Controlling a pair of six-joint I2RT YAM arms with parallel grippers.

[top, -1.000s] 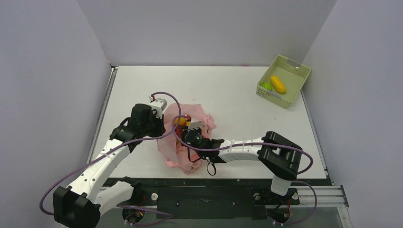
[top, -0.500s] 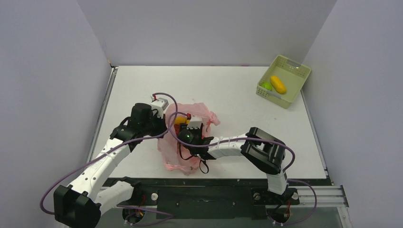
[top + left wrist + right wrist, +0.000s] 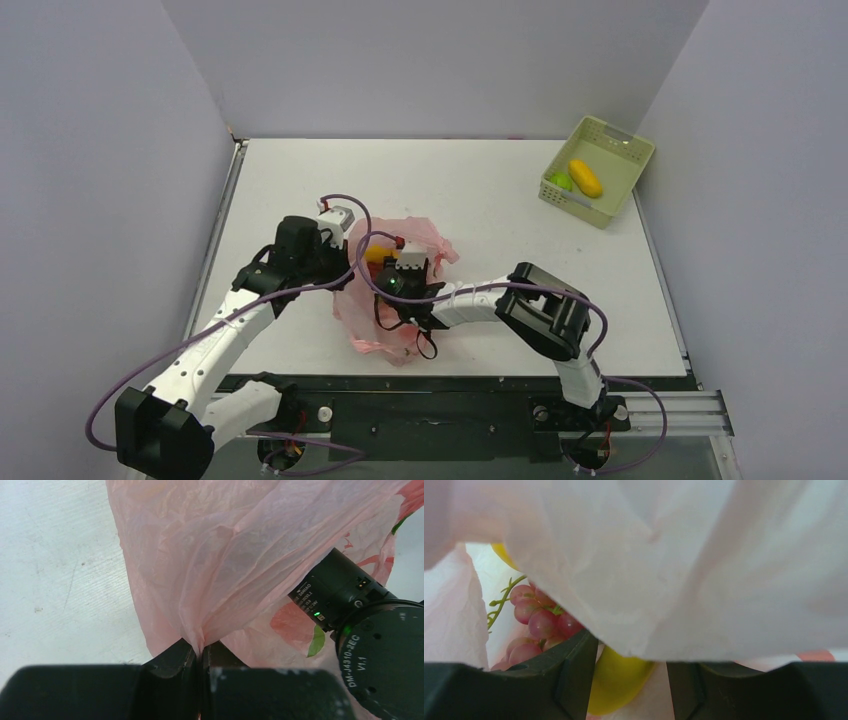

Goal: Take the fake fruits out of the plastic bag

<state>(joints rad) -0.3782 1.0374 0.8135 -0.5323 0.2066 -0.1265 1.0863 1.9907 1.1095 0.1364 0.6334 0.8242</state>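
Observation:
The pink plastic bag (image 3: 400,325) lies crumpled at the table's front middle. My left gripper (image 3: 338,262) is shut on a fold of the bag's left edge (image 3: 200,642) and holds it up. My right gripper (image 3: 388,298) is inside the bag's mouth. Its fingers are open around a yellow banana (image 3: 616,682), which lies against the left finger (image 3: 569,675) with a gap to the right one. A pinkish red grape bunch (image 3: 538,620) lies just left of that finger. Bag film (image 3: 684,565) hangs over the gripper. A yellow-orange piece (image 3: 377,253) shows in the bag's mouth.
A pale green slotted basket (image 3: 620,142) stands at the back right and holds a yellow-orange oval fruit (image 3: 585,178) and a green round fruit (image 3: 560,181). The right arm's black wrist motor (image 3: 382,655) sits close to the right of my left gripper.
My right arm has swung left and pushed its gripper deeper into the bag's mouth. My left gripper has kept its hold on the bag's edge, almost still.

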